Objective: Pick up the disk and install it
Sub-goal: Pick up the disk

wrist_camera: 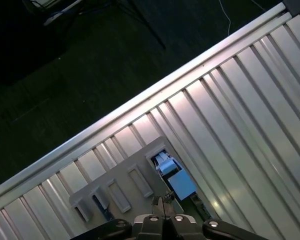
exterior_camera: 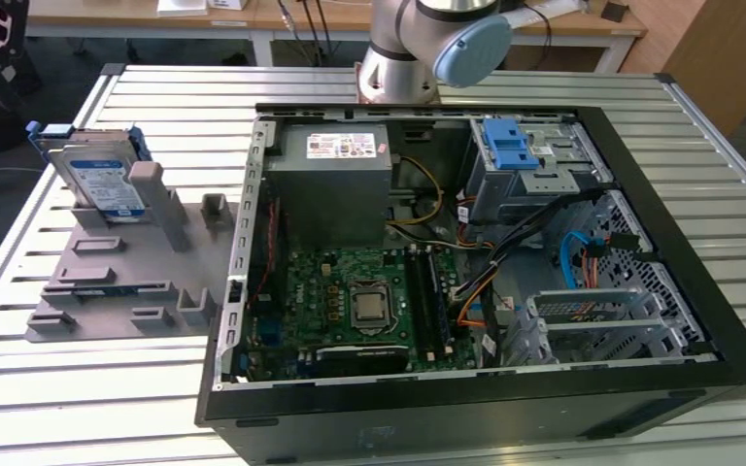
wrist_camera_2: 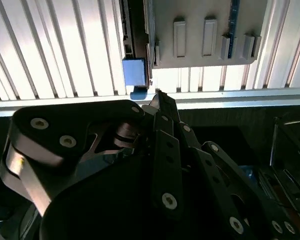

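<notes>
The disk (exterior_camera: 98, 175), silver with a white-and-blue label and blue bracket, stands on edge in the grey plastic stand (exterior_camera: 114, 282) at the exterior view's left. Its blue bracket end (wrist_camera_2: 135, 72) shows in both wrist views (wrist_camera: 180, 182), seen from above beside the stand's slots. My gripper (wrist_camera_2: 157, 96) hangs well above the table with its black fingertips (wrist_camera: 162, 202) pressed together and nothing between them. It is apart from the disk and touches nothing. The arm's base (exterior_camera: 406, 58) rises at the far side of the table.
An open black computer case (exterior_camera: 684, 291) lies on the slatted metal table (exterior_camera: 36, 408), with a motherboard (exterior_camera: 347, 301), a grey box with a white sticker (exterior_camera: 334, 184) and a drive cage with a blue latch (exterior_camera: 509, 146). Dark floor lies beyond the table edge (wrist_camera: 140, 100).
</notes>
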Action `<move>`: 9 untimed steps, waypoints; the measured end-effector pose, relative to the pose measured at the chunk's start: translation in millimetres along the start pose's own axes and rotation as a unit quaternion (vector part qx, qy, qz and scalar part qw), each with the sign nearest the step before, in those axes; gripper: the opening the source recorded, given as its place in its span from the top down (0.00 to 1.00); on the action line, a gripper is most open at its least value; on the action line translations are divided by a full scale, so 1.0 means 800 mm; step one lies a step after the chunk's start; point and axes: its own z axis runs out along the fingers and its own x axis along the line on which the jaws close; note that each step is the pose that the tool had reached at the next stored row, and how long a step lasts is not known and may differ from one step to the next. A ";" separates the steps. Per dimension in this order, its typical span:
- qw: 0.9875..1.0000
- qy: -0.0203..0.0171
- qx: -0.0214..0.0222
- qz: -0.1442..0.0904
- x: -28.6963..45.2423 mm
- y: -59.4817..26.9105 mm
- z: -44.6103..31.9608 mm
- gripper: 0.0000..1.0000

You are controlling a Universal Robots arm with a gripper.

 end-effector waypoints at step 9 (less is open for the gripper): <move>0.998 0.003 -0.002 -0.070 0.0001 0.000 0.0003 0.89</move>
